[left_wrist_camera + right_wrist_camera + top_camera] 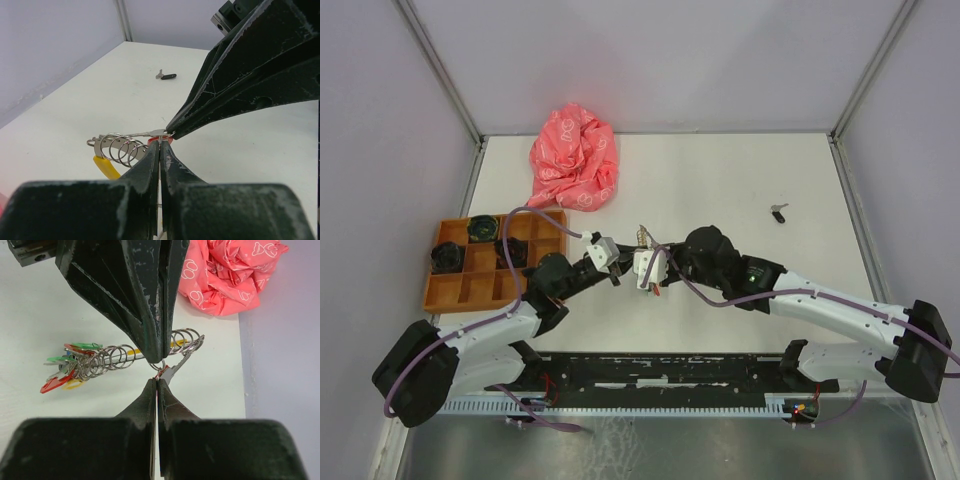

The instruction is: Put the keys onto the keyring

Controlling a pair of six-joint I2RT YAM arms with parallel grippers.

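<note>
Now, left gripper [160,142]: jaws pressed together with no gap, its tips meeting the other arm's tips nose to nose well above the table [740,170].
Right gripper [157,382]: jaws also closed tight, reaching in from the opposite side.
Red key [168,141]: its red head sits right where the two sets of tips meet, and its silver blade points off toward the wire loops. Which gripper pinches it cannot be told.
Keyring [115,357]: just beside the meeting tips, a row of thin silver wire loops like a loose spring, with red, green and yellow plastic tags bunched at one end.
Black key [166,76]: flat on the table, alone and well apart from both grippers.
Writing: the tags are too small to read, and the pink cloth [230,275] carries white outline figures but no legible words.
Materials: matte black scuffed fingers; smooth white tabletop; crumpled thin cloth; orange tray [460,292] with square compartments, some holding round black parts.
</note>
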